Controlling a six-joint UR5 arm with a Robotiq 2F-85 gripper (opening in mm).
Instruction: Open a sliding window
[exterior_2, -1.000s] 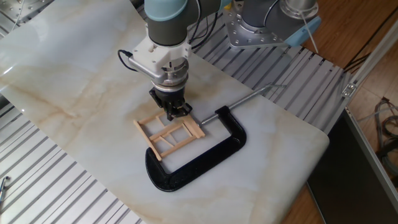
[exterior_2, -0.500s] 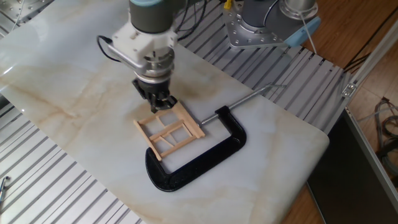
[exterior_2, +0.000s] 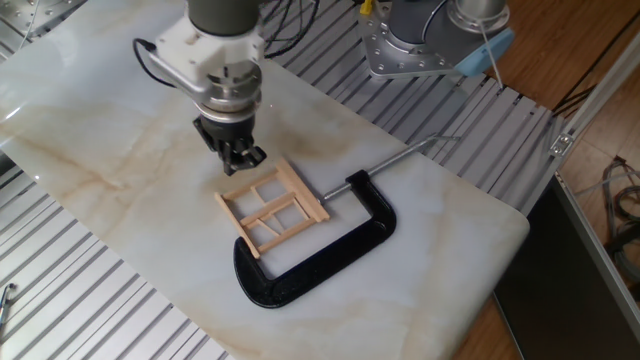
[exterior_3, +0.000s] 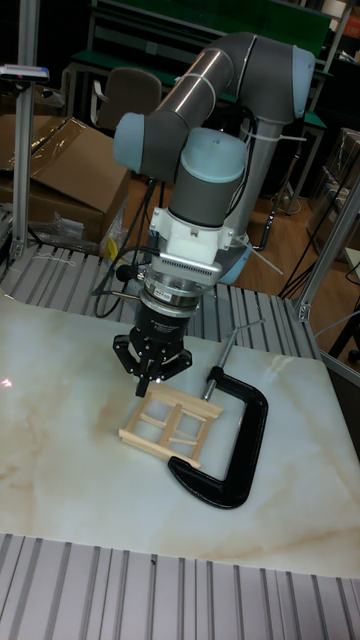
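The sliding window (exterior_2: 272, 208) is a small pale-wood frame with crossbars, lying flat on the marble table top (exterior_2: 120, 150). In the tall fixed view the sliding window (exterior_3: 170, 425) lies just below the tool. My gripper (exterior_2: 241, 160) points straight down at the window's far left edge, with its fingers drawn together and nothing visible between them. The same gripper (exterior_3: 149, 383) hovers by the frame's upper left corner. The tips do not touch the wood.
A large black C-clamp (exterior_2: 310, 250) with a silver screw rod (exterior_2: 400, 155) wraps around the window's near and right sides. It also shows as the C-clamp (exterior_3: 238, 440) in the tall view. Ribbed metal decking (exterior_2: 60, 290) borders the marble slab.
The gripper has moved left and toward the far side, from over the window's far bar to beside its far left edge. The window frame and clamp stay where they were.
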